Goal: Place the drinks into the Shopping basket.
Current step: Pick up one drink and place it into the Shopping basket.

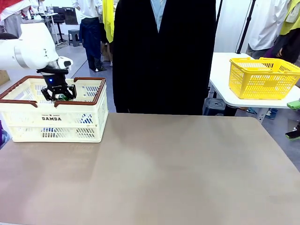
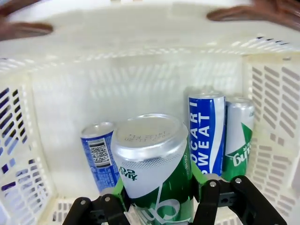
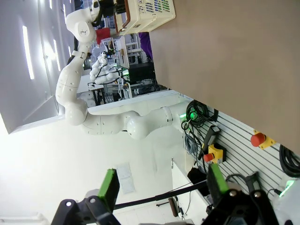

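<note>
While the left pincer [image 1: 58,95] hangs inside the cream-white slotted plastic shopping basket [image 1: 28,117] at the brown table's [image 1: 164,173] left end, clamped on a green aluminium can [image 2: 157,176], the right pincer [image 3: 161,187] gapes, holding nothing.

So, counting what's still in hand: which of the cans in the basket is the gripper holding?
The green can nearest the camera, clamped in the left gripper; three other cans stand free behind it.
</note>
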